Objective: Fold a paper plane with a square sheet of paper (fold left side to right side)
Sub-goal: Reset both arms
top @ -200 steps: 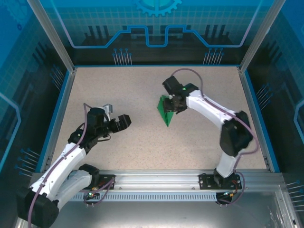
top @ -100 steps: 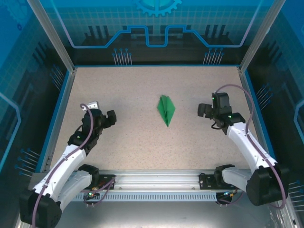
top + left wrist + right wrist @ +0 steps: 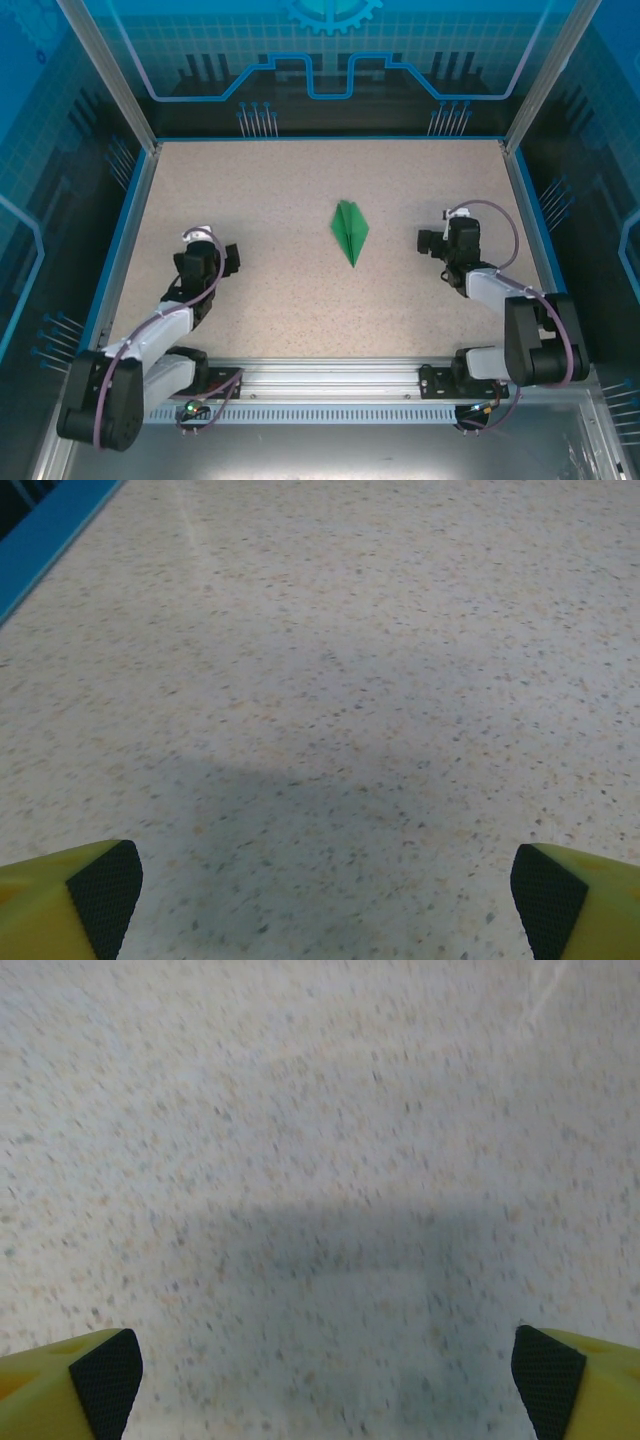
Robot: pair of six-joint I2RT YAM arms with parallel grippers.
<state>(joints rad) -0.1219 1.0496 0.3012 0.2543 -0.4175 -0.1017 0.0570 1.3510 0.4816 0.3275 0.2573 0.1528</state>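
Now you are looking at a finished fold: the paper plane (image 3: 349, 230) is lying alone mid-worktop while both arms are tucking back.

A second ago your right tool (image 3: 432, 241) was above the dart. It is now sitting well off to the right of it, spread wide with nothing between its pads (image 3: 105, 1372), only bare speckled worktop (image 3: 300, 180) beneath. Your left tool (image 3: 225, 258) is likewise drawing back toward the near left, released and empty, its pads (image 3: 105, 895) gaping over bare surface. The plane is not shifting between the pictures: it is resting flat, narrow tip toward the near edge, between the two tools and well apart from both. I am judging that the folding is done and that you are parking the arms; nothing further seems to be calling for a grasp.
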